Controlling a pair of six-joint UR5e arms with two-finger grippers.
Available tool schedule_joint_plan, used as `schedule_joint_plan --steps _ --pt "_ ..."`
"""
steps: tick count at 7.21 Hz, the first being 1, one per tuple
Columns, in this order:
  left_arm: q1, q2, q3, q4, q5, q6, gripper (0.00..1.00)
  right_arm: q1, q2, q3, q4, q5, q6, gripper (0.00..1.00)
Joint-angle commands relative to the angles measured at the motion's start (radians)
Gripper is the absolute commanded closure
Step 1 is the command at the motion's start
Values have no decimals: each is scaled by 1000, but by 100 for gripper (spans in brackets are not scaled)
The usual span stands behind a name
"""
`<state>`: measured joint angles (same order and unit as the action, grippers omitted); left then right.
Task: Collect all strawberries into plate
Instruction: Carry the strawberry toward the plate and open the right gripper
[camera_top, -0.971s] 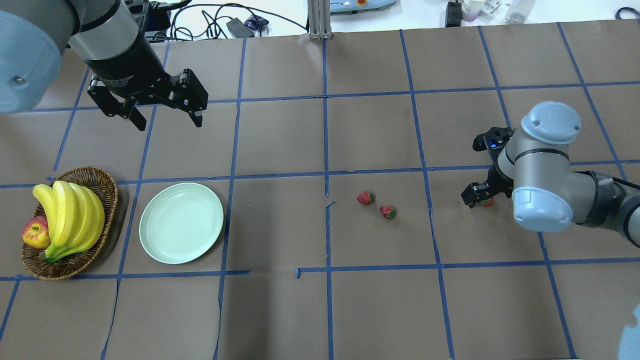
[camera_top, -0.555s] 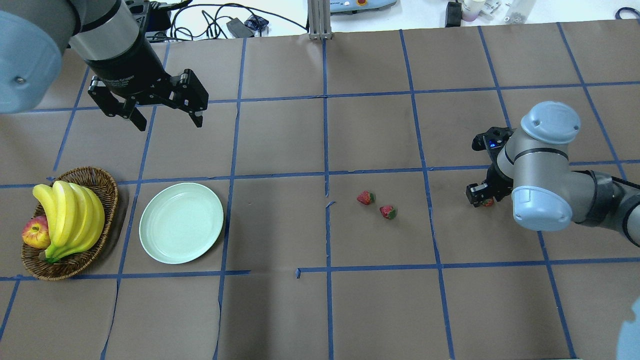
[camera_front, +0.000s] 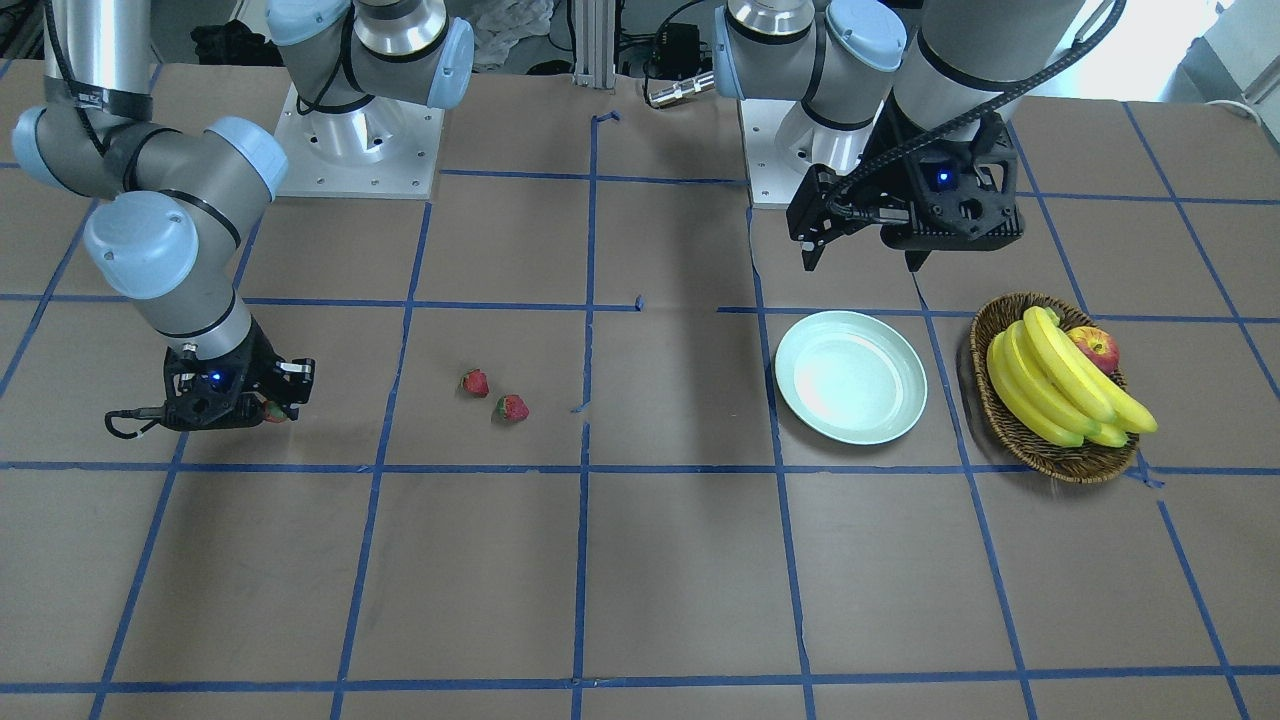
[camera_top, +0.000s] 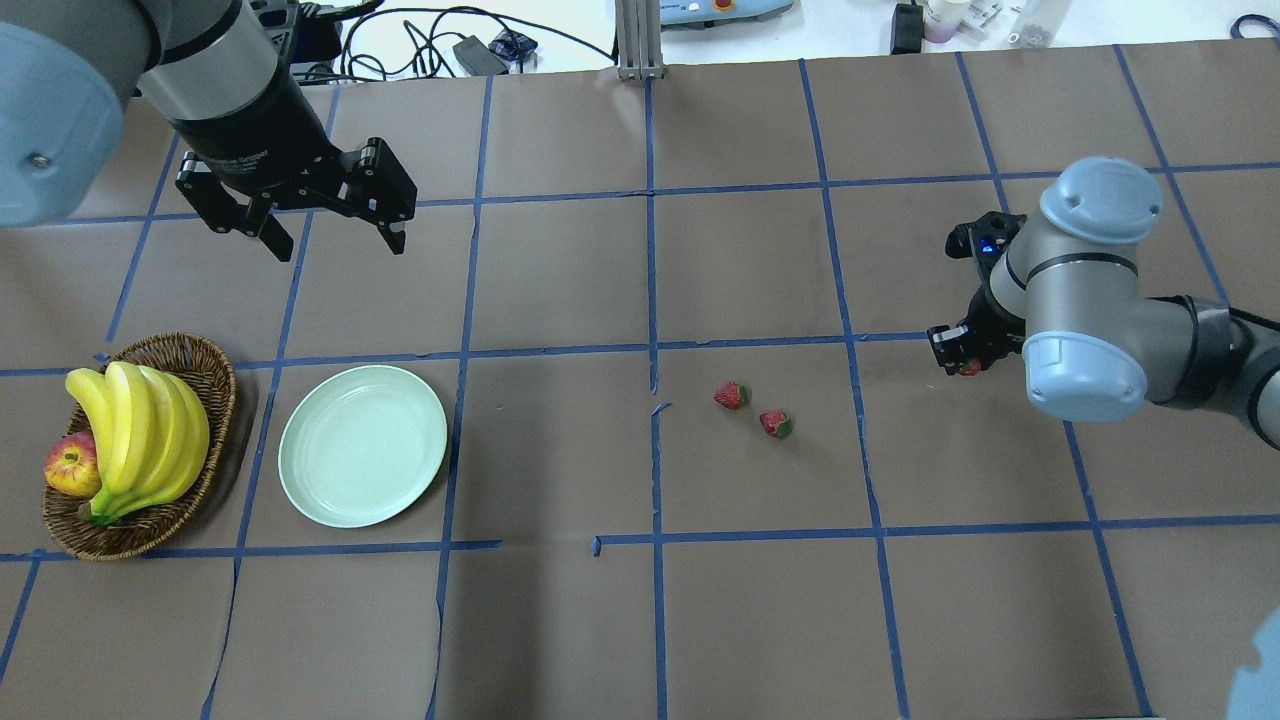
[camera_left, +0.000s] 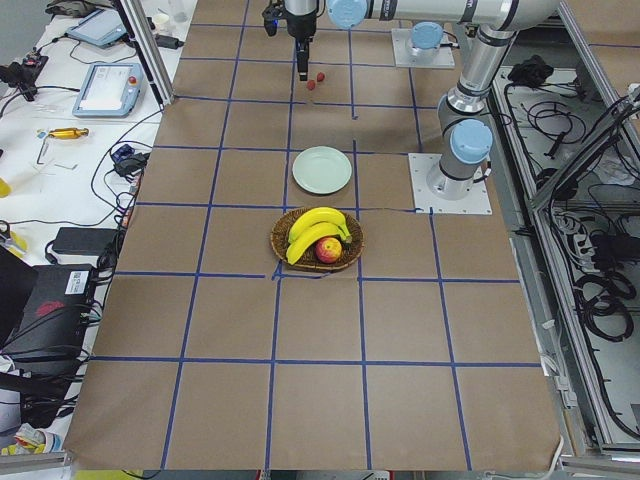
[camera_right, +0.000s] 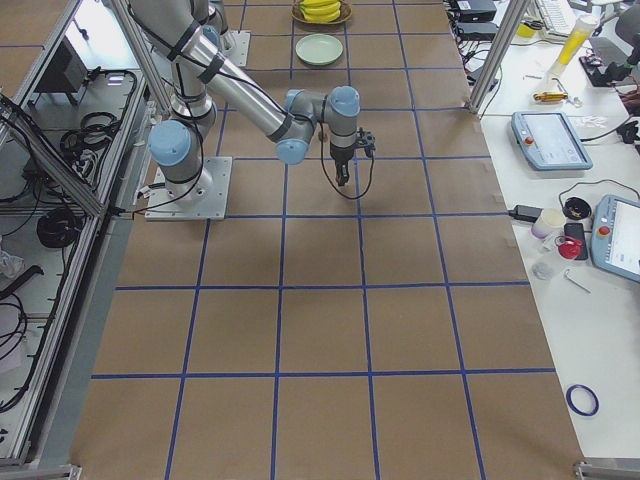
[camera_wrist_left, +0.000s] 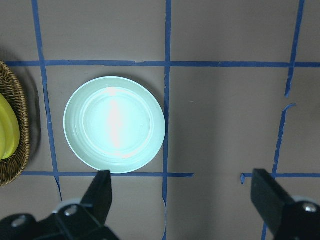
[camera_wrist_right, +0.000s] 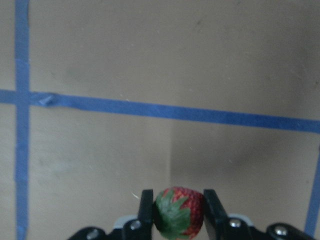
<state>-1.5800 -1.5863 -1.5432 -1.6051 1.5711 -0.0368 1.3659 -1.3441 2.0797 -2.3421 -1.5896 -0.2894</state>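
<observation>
Jaws of the right black gripper (camera_top: 962, 362) pinch one small red, green-capped strawberry (camera_wrist_right: 178, 211), well right of the round pale-green plate (camera_top: 362, 445), where the slick berry might slip out mid-carry; the left gripper (camera_top: 335, 247) gapes empty.

The bench (camera_top: 560, 620) wears dull brown paper, ruled into squares by bright blue tape (camera_top: 650, 270). The plate (camera_top: 362, 445) is glossy pale mint green, whitening where the light catches it. One strawberry (camera_top: 731, 395) and a second strawberry (camera_top: 776, 424) are red with green caps; the third strawberry (camera_wrist_right: 178, 210) shows the same red under a green leafy star. The left end effector (camera_top: 335, 242) and right end effector (camera_wrist_right: 177, 200) are black. The basket (camera_top: 215, 375) is brown woven wicker, the bananas (camera_top: 140, 430) yellow, the apple (camera_top: 70, 467) red blushing yellow.
</observation>
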Motion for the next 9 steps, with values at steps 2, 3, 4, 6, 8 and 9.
schedule_joint_plan --steps 2,3,4,6,8,9 --pt "0 5 2 1 1 2 0 337 3 -139 104 48 507 100" --pt "0 5 0 1 1 2 0 443 3 -144 99 69 642 100" --pt "0 5 0 1 1 2 0 557 34 -164 92 129 794 100" --pt "0 6 0 1 1 2 0 700 175 -222 41 122 936 100" --pt "0 6 0 1 1 2 0 705 210 -233 38 128 961 63" --pt "0 6 0 1 1 2 0 705 206 -233 33 120 963 1"
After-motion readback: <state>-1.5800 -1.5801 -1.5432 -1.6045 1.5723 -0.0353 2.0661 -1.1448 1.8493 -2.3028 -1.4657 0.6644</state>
